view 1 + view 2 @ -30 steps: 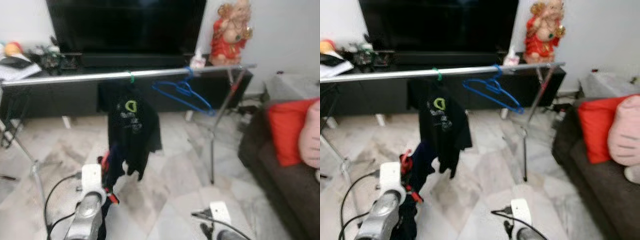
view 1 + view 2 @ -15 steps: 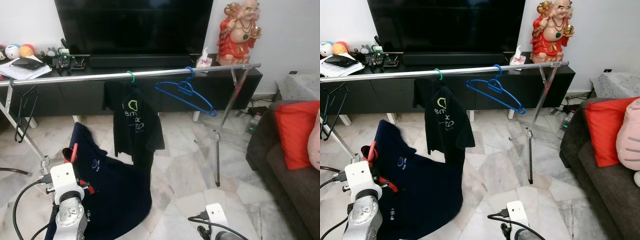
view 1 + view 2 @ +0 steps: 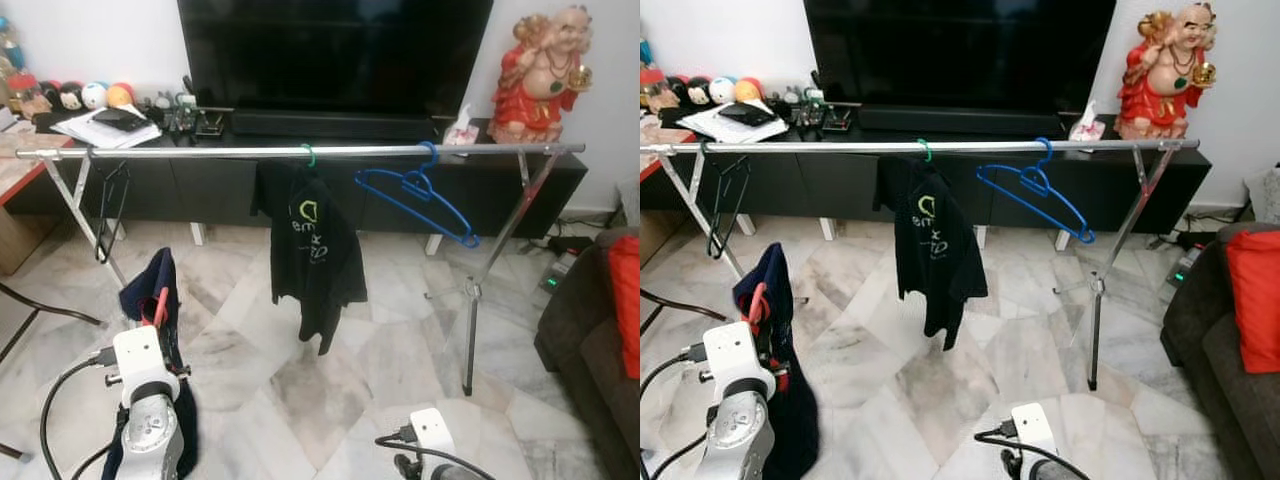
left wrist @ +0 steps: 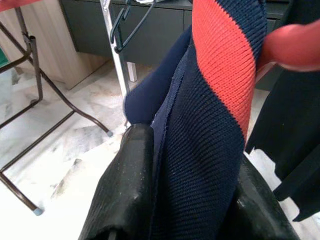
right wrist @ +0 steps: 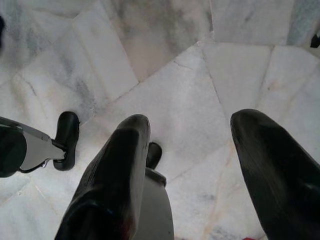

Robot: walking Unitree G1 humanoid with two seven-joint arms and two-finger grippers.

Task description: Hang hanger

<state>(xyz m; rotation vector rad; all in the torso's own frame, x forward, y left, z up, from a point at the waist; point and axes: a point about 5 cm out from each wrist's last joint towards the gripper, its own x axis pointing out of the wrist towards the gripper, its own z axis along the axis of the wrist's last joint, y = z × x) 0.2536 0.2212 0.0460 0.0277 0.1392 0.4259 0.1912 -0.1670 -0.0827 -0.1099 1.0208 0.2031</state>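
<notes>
Since the earlier frame the navy garment [image 3: 152,300], then spread wide over the floor, has been gathered into a narrow bundle hanging beside the left arm, and the whole view has been shifted by the camera. At the far left, a black hanger [image 3: 108,205] is hung on the silver rail [image 3: 200,152] near its left support. Low at the near left, the left end effector [image 4: 187,200] is seen closed on the navy garment, whose red-striped collar and the red hanger [image 3: 160,306] inside it are held between the two black fingers [image 4: 127,185]; the garment is raised in front of the rail but is not yet hung on it. Further right, a black T-shirt [image 3: 313,250] is suspended from the rail on a green hanger hook [image 3: 309,154], and just beyond it an empty blue hanger [image 3: 415,196] is hung tilted. Behind the rail a black TV cabinet [image 3: 230,180] and a television [image 3: 335,55] are seen, with a red figurine [image 3: 540,75] at the far right. Low at the near right, the right end effector [image 5: 192,165] is held idle over the marble floor [image 5: 165,65], its fingers spread apart and holding nothing. A red cushion [image 3: 1252,295] is seen on a dark sofa [image 3: 1200,340] at the right edge.
</notes>
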